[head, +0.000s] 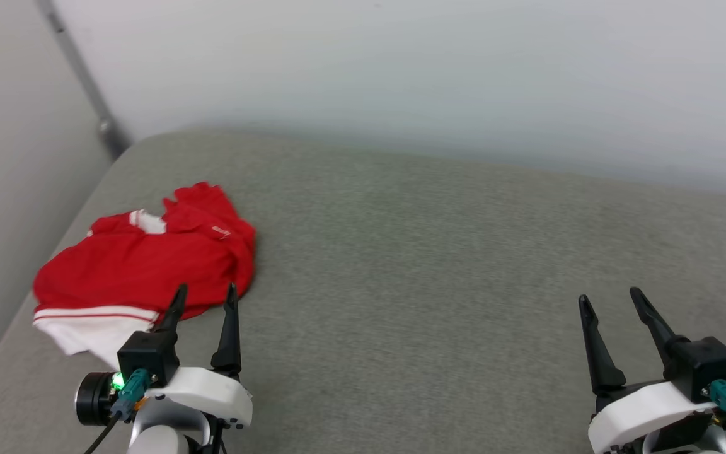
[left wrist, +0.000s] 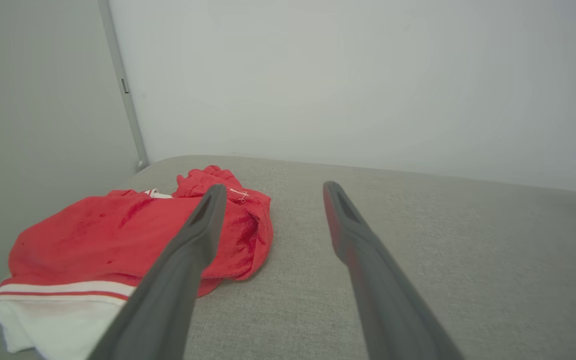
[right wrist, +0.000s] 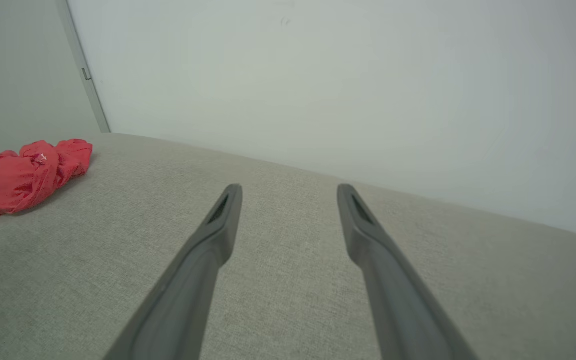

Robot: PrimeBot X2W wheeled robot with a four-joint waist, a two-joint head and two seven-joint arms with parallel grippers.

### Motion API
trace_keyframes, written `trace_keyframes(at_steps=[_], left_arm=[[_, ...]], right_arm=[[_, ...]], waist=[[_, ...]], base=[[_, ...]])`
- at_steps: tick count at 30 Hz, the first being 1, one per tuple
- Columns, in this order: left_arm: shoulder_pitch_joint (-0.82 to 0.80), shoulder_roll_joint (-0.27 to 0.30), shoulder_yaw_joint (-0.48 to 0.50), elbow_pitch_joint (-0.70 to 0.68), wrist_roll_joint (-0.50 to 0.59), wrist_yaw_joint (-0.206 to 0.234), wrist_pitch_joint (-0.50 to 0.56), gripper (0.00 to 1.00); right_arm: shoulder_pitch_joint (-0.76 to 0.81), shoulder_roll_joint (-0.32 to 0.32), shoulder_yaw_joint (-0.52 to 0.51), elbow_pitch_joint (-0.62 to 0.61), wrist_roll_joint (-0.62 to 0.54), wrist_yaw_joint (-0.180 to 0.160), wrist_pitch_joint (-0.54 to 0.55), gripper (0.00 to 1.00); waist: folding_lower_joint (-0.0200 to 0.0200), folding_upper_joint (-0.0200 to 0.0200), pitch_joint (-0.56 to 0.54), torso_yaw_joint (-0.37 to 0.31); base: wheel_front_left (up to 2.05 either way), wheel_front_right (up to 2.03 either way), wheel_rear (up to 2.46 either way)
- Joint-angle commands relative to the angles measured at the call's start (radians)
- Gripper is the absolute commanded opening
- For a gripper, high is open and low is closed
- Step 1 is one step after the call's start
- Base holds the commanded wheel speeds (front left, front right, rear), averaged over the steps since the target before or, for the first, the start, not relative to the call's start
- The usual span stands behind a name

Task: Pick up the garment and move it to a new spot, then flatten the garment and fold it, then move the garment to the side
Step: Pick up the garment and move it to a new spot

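Left tool (head: 207, 289) and right tool (head: 609, 294) gape empty; the left should pinch a thick fold of the garment (head: 149, 258), lower left.

Red garment (head: 149, 265) w/ white sleeve, crumpled, lying at surface's left.

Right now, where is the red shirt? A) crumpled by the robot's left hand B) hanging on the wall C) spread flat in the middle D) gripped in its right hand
A: the red shirt lies bunched on the grey surface just beyond the open left hand, ungripped.
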Motion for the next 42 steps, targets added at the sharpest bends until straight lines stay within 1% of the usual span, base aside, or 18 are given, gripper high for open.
trace_keyframes(at_steps=[1,8,12,17,21,26,33,36,39,42], left_arm=[[-0.003,0.001,0.011,0.005,-0.007,0.002,-0.003,1.00],[0.013,-0.003,0.043,0.006,-0.015,0.005,-0.003,1.00],[0.020,-0.005,0.061,0.002,-0.016,0.006,-0.003,1.00],[0.026,-0.008,0.071,-0.008,-0.008,0.003,-0.003,1.00],[0.026,-0.010,0.073,-0.014,-0.006,0.000,-0.003,1.00],[0.013,-0.011,0.077,-0.020,0.000,-0.005,-0.003,1.00],[-0.040,-0.012,0.091,-0.022,-0.005,-0.009,-0.003,1.00],[-0.115,0.003,0.096,-0.013,-0.012,-0.019,-0.003,1.00],[-0.222,0.035,0.108,0.017,-0.028,-0.026,0.000,1.00],[-0.348,0.077,0.121,0.040,-0.054,-0.035,0.050,1.00]], right_arm=[[-0.013,0.002,0.008,0.001,-0.004,0.000,-0.006,1.00],[-0.037,0.002,0.050,0.012,0.008,0.000,-0.012,1.00],[-0.048,0.002,0.073,0.019,0.013,0.000,-0.016,1.00],[-0.056,0.002,0.083,0.027,0.014,0.000,-0.020,1.00],[-0.059,0.002,0.091,0.035,0.018,0.000,-0.023,1.00],[-0.067,0.002,0.095,0.041,0.018,0.000,-0.023,1.00],[-0.073,0.002,0.097,0.040,0.010,0.000,-0.016,1.00],[-0.090,0.002,0.095,0.027,0.000,0.000,-0.005,1.00],[-0.116,0.002,0.094,0.008,-0.011,0.000,0.007,1.00],[-0.147,0.001,0.094,-0.010,-0.025,0.000,0.021,1.00]], waist=[[0.0000,0.0000,0.007,0.084],[0.0000,0.0000,0.015,0.217],[0.0000,0.0000,0.016,0.272],[0.0000,0.0000,0.018,0.317],[0.0000,0.0000,0.019,0.330],[0.0000,0.0000,0.022,0.330],[0.0000,0.0000,0.035,0.304],[0.0000,0.0000,0.069,0.276],[0.0000,0.0000,0.121,0.235],[0.0000,0.0000,0.187,0.185]], base=[[0.00,0.00,0.00],[0.00,0.00,0.00],[0.00,0.00,0.00],[0.00,0.00,0.00],[0.00,0.00,0.00],[0.00,0.00,0.00],[0.00,0.00,0.00],[0.00,0.00,0.00],[0.00,0.00,0.00],[0.00,0.00,0.00]])
